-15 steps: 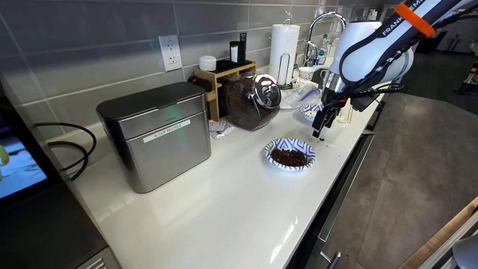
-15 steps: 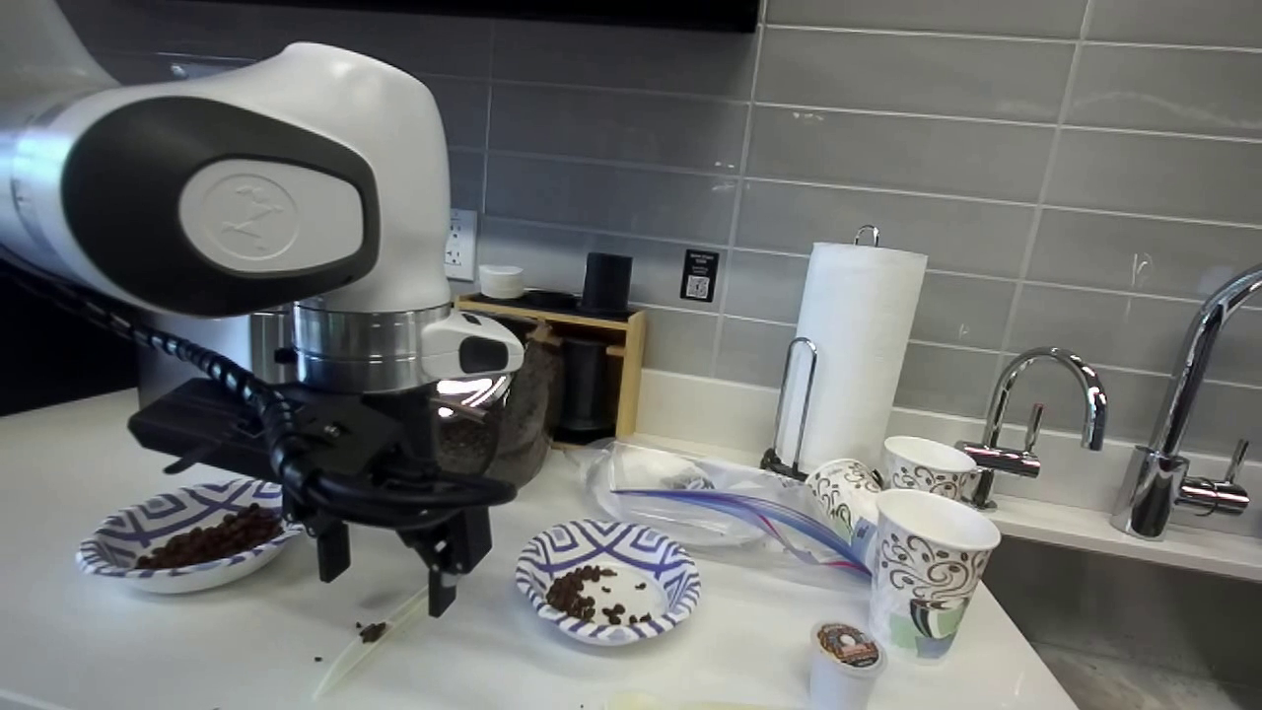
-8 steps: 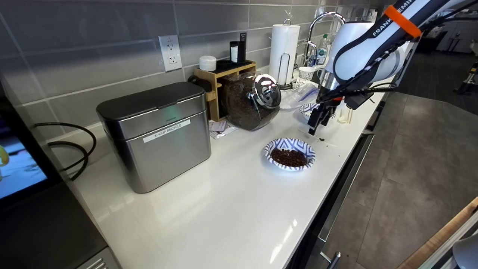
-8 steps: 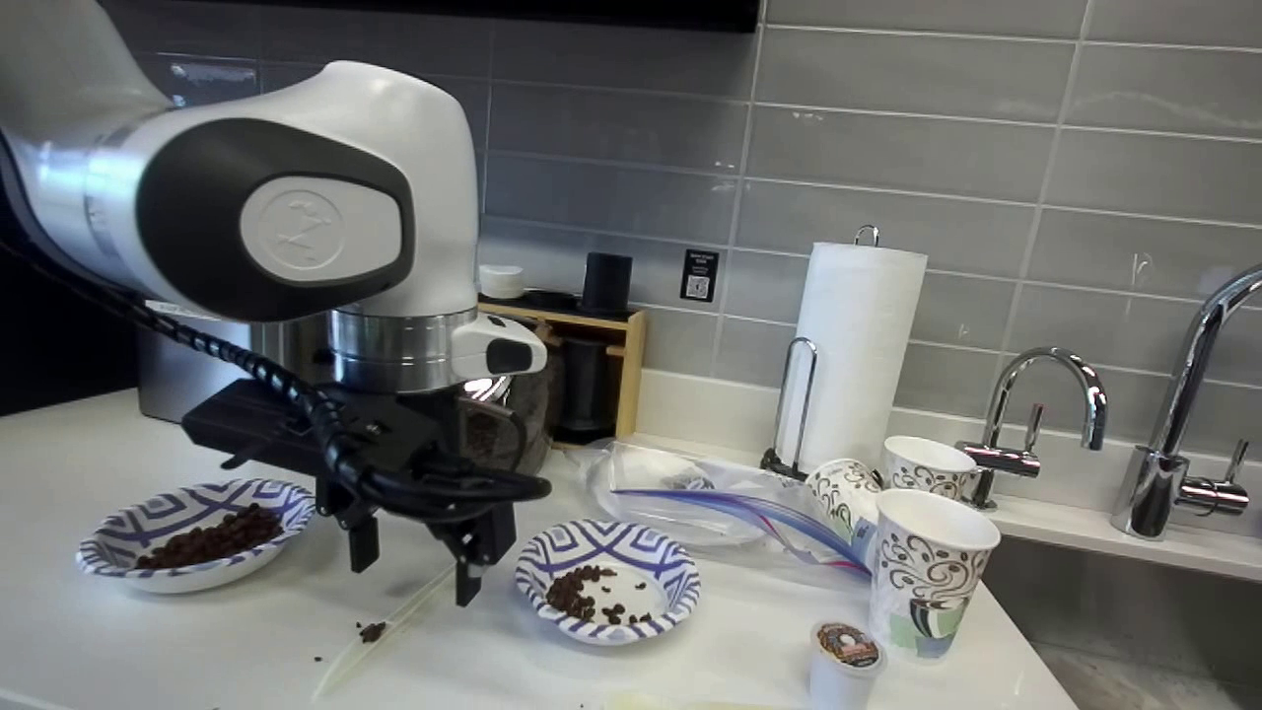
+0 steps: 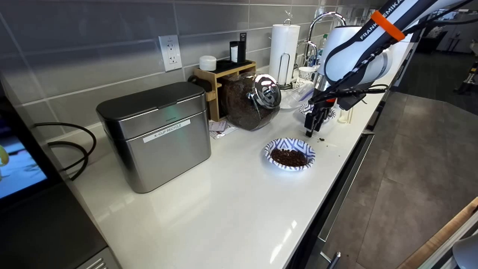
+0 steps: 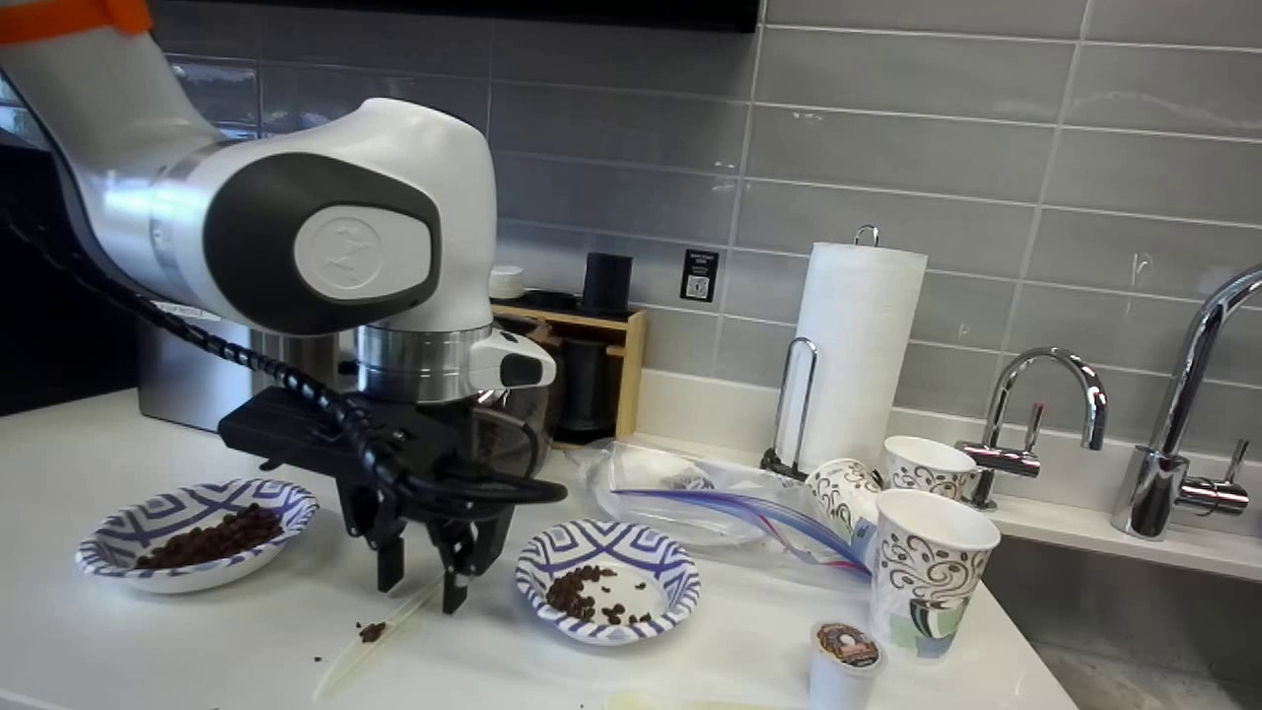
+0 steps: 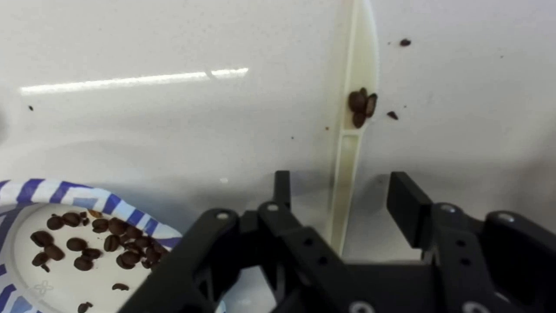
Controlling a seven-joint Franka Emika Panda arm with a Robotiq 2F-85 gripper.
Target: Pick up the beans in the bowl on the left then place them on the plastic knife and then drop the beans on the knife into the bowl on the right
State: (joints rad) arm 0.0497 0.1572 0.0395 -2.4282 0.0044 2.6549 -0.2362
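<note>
The pale plastic knife (image 7: 364, 65) lies on the counter, with a few beans (image 7: 361, 106) on its blade. It also shows in an exterior view (image 6: 345, 669). My gripper (image 7: 339, 174) is open, its fingers on either side of the knife handle with gaps to both sides. In an exterior view the gripper (image 6: 422, 597) is low over the handle, between the bowls. The left bowl (image 6: 192, 580) holds many beans (image 6: 217, 537). The right bowl (image 6: 616, 636) holds fewer beans and shows partly in the wrist view (image 7: 117, 206). The gripper partly hides it in an exterior view (image 5: 304, 107).
Bean bits lie around the knife. Paper cups (image 6: 932, 582), a coffee pod (image 6: 846, 666), a plastic bag (image 6: 730, 513) and a paper towel roll (image 6: 853, 355) stand right of and behind the right bowl. A glass jar (image 5: 246, 104) and steel bin (image 5: 168, 142) stand along the wall.
My gripper has moved right in an exterior view, over the knife handle and closer to the right bowl. The gap between its fingertips looks narrower there. The knife, beans and bowls have not moved.
</note>
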